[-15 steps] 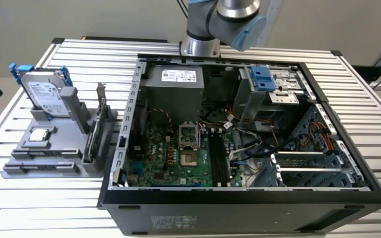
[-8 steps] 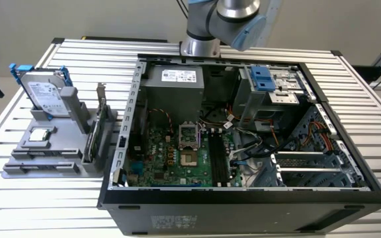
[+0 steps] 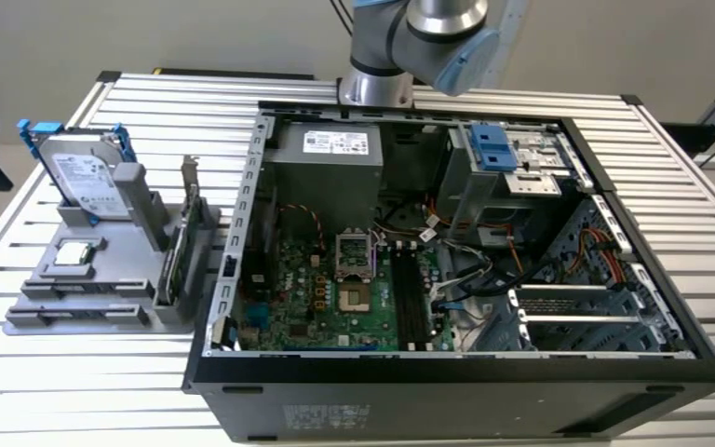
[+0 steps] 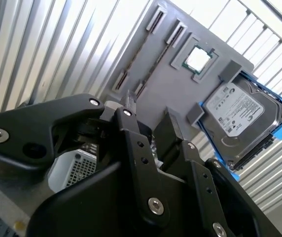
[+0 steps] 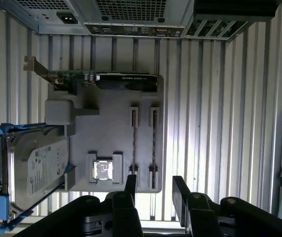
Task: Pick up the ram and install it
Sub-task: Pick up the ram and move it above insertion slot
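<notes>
My gripper (image 5: 155,180) hangs open high above the grey holder tray (image 5: 116,133), with nothing between its black fingers (image 5: 130,185). In the second wrist view the gripper (image 4: 151,111) is over the tray's (image 4: 165,84) near end. Two thin dark lines run between the tray's narrow slot posts (image 5: 133,116). I cannot tell whether these are sticks seen edge-on or bare grooves, so the ram is hidden from me. The long memory slots (image 3: 411,298) lie dark on the green motherboard inside the open case (image 3: 457,372).
The tray (image 3: 97,298) stands at the exterior view's left of the case. It holds a hard drive with blue rails (image 3: 85,177), a processor chip (image 3: 74,251) and an upright expansion card (image 3: 171,251). The arm (image 3: 420,37) rises behind the case. Slatted metal table all around.
</notes>
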You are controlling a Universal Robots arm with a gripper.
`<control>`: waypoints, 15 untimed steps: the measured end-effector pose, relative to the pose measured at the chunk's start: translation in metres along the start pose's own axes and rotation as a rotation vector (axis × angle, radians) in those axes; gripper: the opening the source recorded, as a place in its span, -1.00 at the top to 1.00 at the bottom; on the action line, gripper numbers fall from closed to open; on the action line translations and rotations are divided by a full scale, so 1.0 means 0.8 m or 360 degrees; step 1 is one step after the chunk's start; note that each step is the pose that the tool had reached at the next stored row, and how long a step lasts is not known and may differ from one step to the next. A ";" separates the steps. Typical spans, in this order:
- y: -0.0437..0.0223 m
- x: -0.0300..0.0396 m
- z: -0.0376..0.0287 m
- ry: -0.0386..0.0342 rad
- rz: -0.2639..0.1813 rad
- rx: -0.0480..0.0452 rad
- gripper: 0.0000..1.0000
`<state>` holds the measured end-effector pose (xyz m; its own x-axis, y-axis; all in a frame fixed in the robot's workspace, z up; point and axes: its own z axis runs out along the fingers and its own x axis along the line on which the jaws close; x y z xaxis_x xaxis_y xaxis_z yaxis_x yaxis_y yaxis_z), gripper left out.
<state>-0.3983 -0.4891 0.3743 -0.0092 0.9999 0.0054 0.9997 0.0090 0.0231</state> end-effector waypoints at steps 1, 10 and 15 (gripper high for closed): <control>-0.0001 0.0000 0.0010 0.0000 0.0000 0.0000 -1.00; -0.0002 0.0000 0.0086 -0.0001 0.0000 0.0000 -1.00; -0.0003 -0.0001 0.0124 -0.0003 0.0000 0.0000 -1.00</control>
<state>-0.3983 -0.4891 0.3644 -0.0091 1.0000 0.0038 0.9997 0.0091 0.0231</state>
